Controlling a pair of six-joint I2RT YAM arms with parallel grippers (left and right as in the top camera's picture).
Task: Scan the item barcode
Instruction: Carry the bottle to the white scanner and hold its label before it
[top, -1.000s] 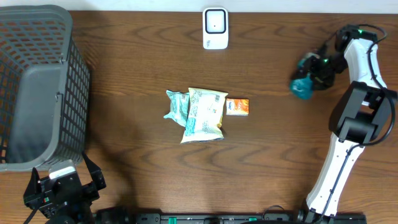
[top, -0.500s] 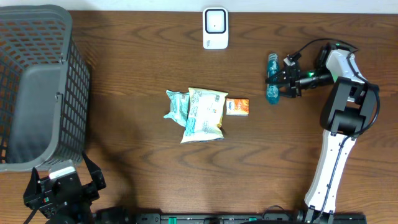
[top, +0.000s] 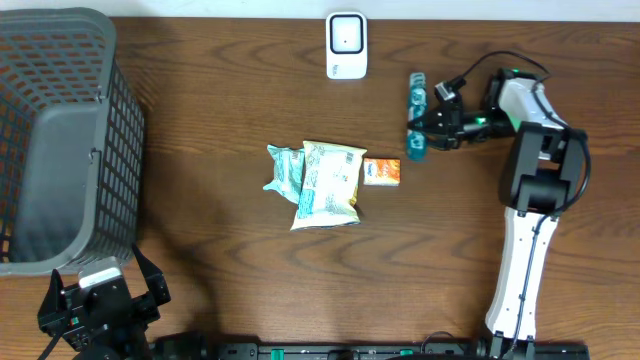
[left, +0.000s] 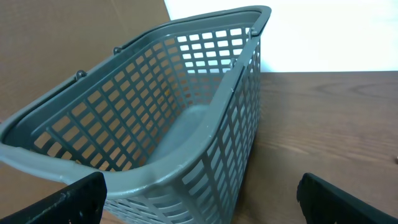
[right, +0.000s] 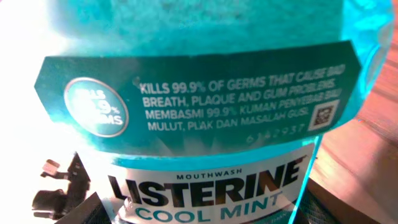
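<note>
A teal Listerine mouthwash bottle (top: 415, 112) hangs over the table, right of the white scanner (top: 346, 45) at the back edge, with my right gripper (top: 437, 122) shut on it. The bottle (right: 199, 93) fills the right wrist view with its front label toward the camera. A small square code (right: 320, 116) shows on the label's right; no striped barcode shows. One dark fingertip (right: 59, 196) peeks out at the lower left. My left gripper (left: 202, 208) stands open at the front left, facing the grey basket (left: 186, 124), with nothing between its fingers.
The grey basket (top: 60, 140) takes up the left side. In the middle lie a pale green snack bag (top: 328, 180), a teal packet (top: 283, 168) and a small orange box (top: 382, 171). The right arm's white links (top: 530, 230) run down the right side.
The right arm has swung left from the table's right edge, carrying the bottle toward the scanner and turning it lengthwise. The left arm has not moved.
</note>
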